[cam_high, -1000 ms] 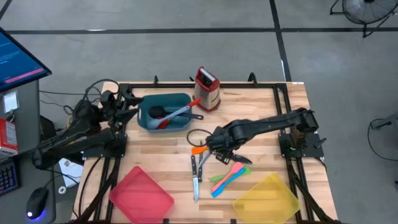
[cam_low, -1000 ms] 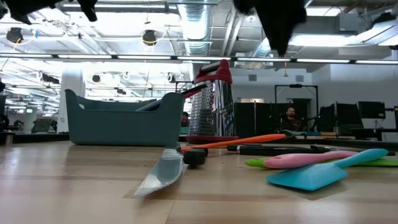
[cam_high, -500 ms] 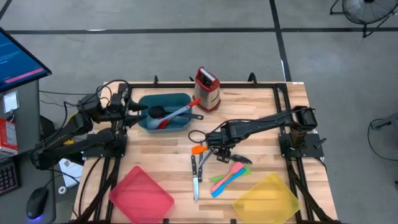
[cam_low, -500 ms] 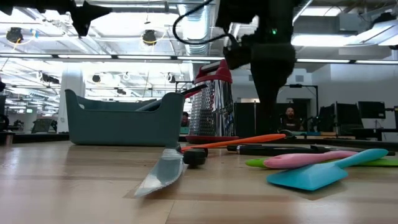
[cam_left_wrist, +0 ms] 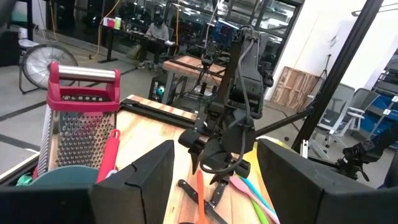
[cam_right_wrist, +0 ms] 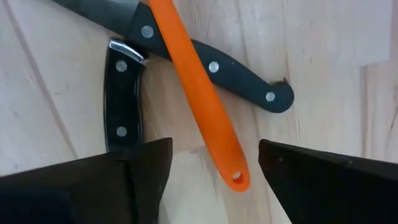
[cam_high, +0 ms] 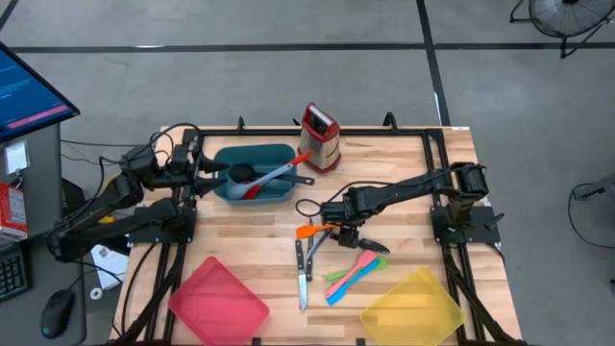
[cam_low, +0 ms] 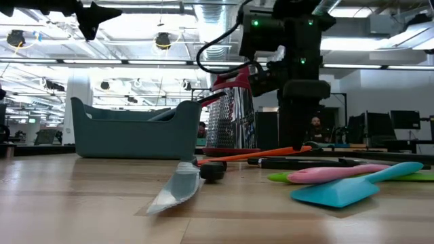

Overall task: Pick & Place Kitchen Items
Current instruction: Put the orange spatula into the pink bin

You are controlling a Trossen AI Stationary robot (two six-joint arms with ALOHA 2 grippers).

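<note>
We see the right gripper (cam_right_wrist: 211, 177) spread wide over the orange utensil (cam_right_wrist: 198, 106) crossing two knives (cam_right_wrist: 205, 62) | left gripper (cam_high: 213, 169) spread, empty, beside teal tray (cam_high: 279, 154).

Open-plan lab: exposed ducts (cam_low: 215, 27), workstations (cam_low: 390, 125).

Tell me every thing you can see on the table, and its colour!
Teal plastic tray: one, back left, holding a black ladle, red spoon, grey-blue spoon.
Steel box grater with red top: one, back middle.
Orange plastic utensil: one, centre, lying across the knives.
Black-handled steel knives: three, centre.
Pink, green, blue plastic utensils: three, front right.
Red tray: one, front left.
Yellow tray: one, front right.
Left gripper: open, beside teal tray.
Right gripper: open, over orange utensil.
</note>
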